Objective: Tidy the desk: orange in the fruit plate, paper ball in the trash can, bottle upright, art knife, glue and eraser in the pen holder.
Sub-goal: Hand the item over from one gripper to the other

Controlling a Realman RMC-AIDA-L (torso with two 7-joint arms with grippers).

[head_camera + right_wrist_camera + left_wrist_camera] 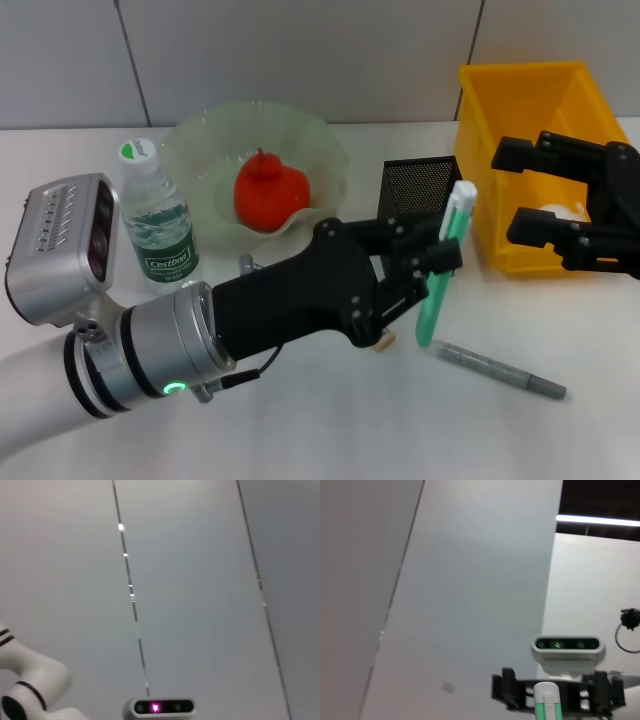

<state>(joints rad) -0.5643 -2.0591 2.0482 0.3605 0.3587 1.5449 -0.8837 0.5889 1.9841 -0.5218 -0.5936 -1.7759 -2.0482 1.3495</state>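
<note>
Left tool [432,262] sits at desk centre, clamped on a green-and-white stick [443,268], which I take to be the glue. Stick's long axis is near vertical, white cap up, lower end tipped slightly toward 7 o'clock and well clear of the desk [330,430].

Key relation: pen holder [414,188] lies at about 11 o'clock from the tool, close behind it, mouth open upward. Stick's cap already stands beside the holder's near right corner. I judge the next move needs a short carry toward 11 o'clock, keeping the stick upright, then release over the mouth.

Right tool [556,205] hangs over the trash can [520,100] at 2 o'clock, fingers spread, holding nothing. Something white lies in the can beneath it.

Orange [270,192] is in the fruit plate [200,135]; bottle [157,220] upright at 9 o'clock. A grey pen-like tool, possibly the art knife [500,369], lies flat at 5 o'clock, axis running 10-to-4.
</note>
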